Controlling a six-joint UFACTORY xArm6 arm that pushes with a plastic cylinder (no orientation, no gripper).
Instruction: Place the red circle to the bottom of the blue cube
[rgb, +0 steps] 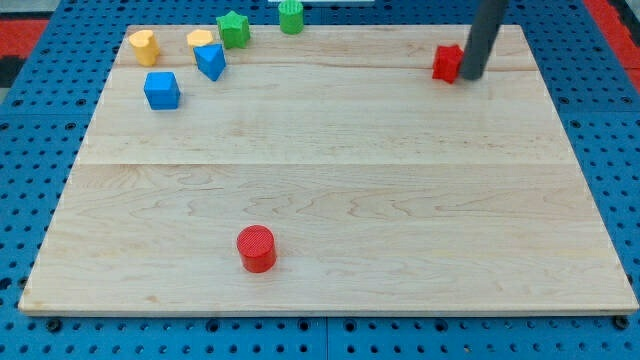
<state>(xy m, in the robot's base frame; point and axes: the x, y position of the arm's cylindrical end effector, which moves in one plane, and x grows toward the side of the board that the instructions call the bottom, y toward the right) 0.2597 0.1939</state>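
A pale wooden board (330, 190) fills most of the view, resting on a blue pegboard table (40, 180) whose holes show on every side. The dark rod (484, 35) comes down from the view's top right, and my tip (469, 76) rests on the board just to the right of a small red block (447, 62), touching it or very nearly so; the exact shape of that block is partly hidden by the rod. The rod is a plain pusher with nothing to open or close, and it holds nothing. The red circle (256, 248) stands alone near the view's bottom, left of centre, well apart from the tip and from all the other blocks. The blue cube (161, 90) sits near the view's top left, well above the red circle and somewhat to its left. Just up and right of the cube is a blue wedge-like block (210, 61), with a yellow block (200, 39) touching its top edge. A second yellow block (144, 46) lies near the board's top left corner. A green star (233, 28) sits just right of the yellow and blue pair, and a green cylinder (291, 16) stands at the board's top edge.
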